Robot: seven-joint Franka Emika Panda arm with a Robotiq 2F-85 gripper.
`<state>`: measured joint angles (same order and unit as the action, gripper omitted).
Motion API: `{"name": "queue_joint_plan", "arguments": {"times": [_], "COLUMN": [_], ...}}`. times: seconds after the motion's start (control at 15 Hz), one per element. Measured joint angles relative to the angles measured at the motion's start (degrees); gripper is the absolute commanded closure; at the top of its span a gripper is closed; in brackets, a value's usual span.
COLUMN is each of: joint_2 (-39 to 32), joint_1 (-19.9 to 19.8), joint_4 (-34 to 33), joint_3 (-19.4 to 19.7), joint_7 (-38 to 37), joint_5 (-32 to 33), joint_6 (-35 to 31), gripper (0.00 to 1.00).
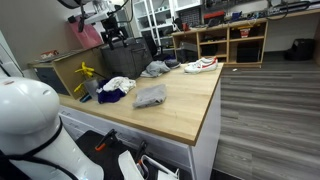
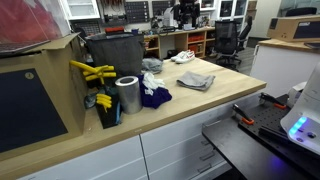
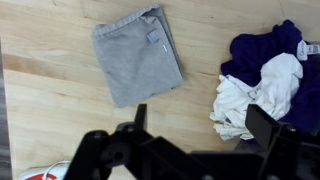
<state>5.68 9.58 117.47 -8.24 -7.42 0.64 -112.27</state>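
The grey folded cloth (image 3: 138,58) lies flat on the wooden table (image 3: 60,110), squared off with a small tag near one corner, and in both exterior views (image 1: 150,96) (image 2: 196,79) it sits alone toward the middle of the top. Beside it, apart from it with bare wood between, is a heap of purple and white clothes (image 3: 265,70), and a red-and-white shoe (image 3: 40,172) shows at the frame's lower corner. The gripper (image 3: 199,112) hangs well above the surface with its fingers (image 3: 140,112) spread wide, holding nothing. In the wrist view the cloth is off to one side of the gap between the fingers, past the fingertip nearer to it, while the heap is on the other side. To my eye, a good grasp calls for shifting sideways until the cloth is centred under the gap. The gripper should then come straight down on an edge or the tagged corner, so that one fingertip can slide under a layer rather than press the fabric flat.
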Motion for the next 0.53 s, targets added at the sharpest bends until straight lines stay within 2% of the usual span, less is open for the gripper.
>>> {"name": "queue_joint_plan", "arguments": {"times": [0.27,0.53], "joint_2": [1.72,1.59], "joint_1": [0.18,0.13], "joint_4": [-0.3,-0.24], "joint_3": [-1.72,-1.86], "joint_7": [-1.25,-1.26], "joint_5": [0.01,0.04], "joint_6": [0.39,0.37], "gripper": [0.0,0.0]}}
